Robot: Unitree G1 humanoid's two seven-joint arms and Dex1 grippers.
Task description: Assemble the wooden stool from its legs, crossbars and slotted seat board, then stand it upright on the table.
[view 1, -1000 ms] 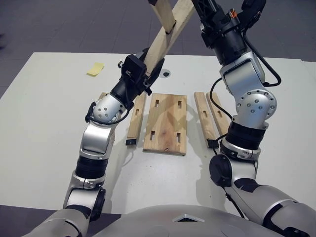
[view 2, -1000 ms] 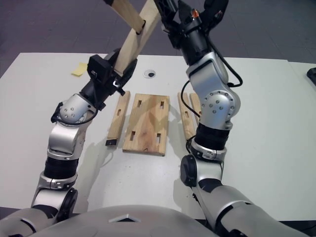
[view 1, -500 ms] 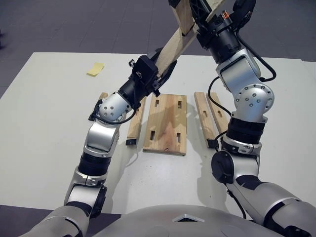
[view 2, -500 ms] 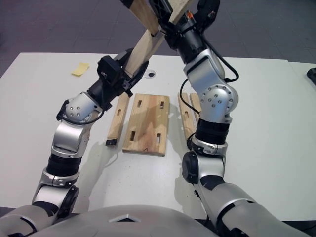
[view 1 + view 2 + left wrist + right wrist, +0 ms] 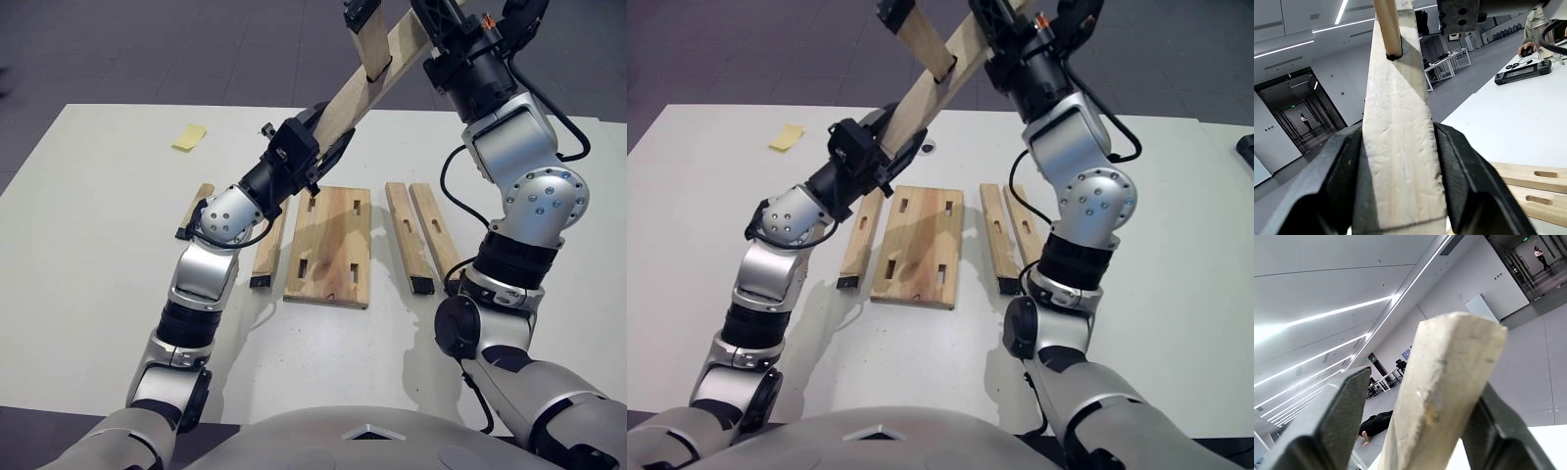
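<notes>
A long wooden leg point(image 5: 362, 88) slants up over the table, with a short crossbar point(image 5: 370, 41) stuck through its slot near the top. My left gripper point(image 5: 318, 135) is shut on the leg's lower end, above the far edge of the slotted seat board point(image 5: 328, 245). Both black fingers point(image 5: 1337, 186) press its sides in the left wrist view. My right gripper point(image 5: 438, 24) is shut on a wooden end point(image 5: 1444, 396) that looks like the same leg's upper end. The seat board lies flat at the table's middle.
Loose legs lie flat beside the board: one point(image 5: 269, 235) at its left, another partly hidden point(image 5: 201, 192) behind my left arm, two point(image 5: 407, 235) point(image 5: 436, 227) at its right. A yellow note point(image 5: 189, 137) sits at the far left of the white table point(image 5: 88, 245).
My left arm has carried the leg and crossbar to the right. The leg now leans further right. My right forearm has moved clear of the two legs lying right of the board.
</notes>
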